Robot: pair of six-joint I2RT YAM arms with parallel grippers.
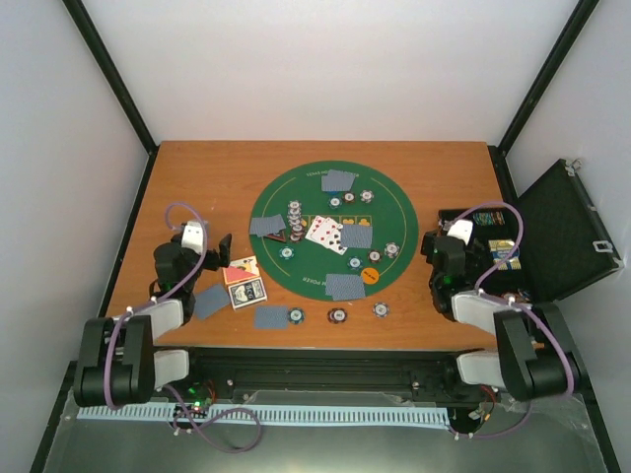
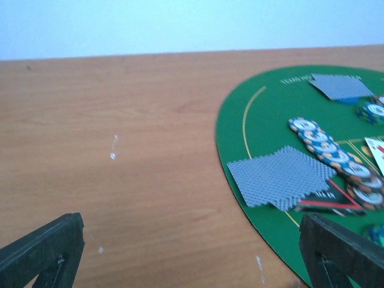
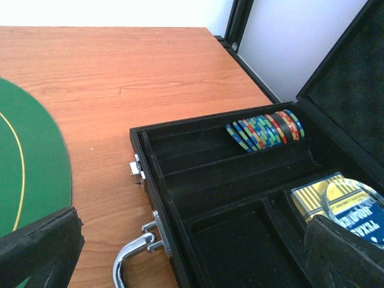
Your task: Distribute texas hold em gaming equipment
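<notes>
**A:** Start at the near edge. What's laid out?

**B:** On the wooden table, grey-blue-backed playing cards lie flat beside three poker chips in a loose line. They are thin card stock and small striped discs, all low to the surface.

**A:** And the hands?

**B:** Both are released, jaws wide with nothing between them. The left gripper hovers over bare wood just off the left rim of the green mat. The right gripper hangs at the front wall of the open black case.

**A:** So which step is this?

**B:** I judge it a pause between placements, with the dealing well along. The mat carries several card pairs, some face-up cards in the centre, an overlapping row of chips, an orange disc and a black-red triangular marker.

**A:** What does the next move call for?

**B:** Probably a reach into the case. A slanted stack of bright striped chips stands on edge in a narrow felt-lined groove, and a boxed deck sits in the next bay. The fingers would have to come down along the groove and pinch the rims squarely, since the round, smooth edges could roll or fan apart.

**A:** Farthest away?

**B:** One more card pair lies at the mat's far rim.
</notes>
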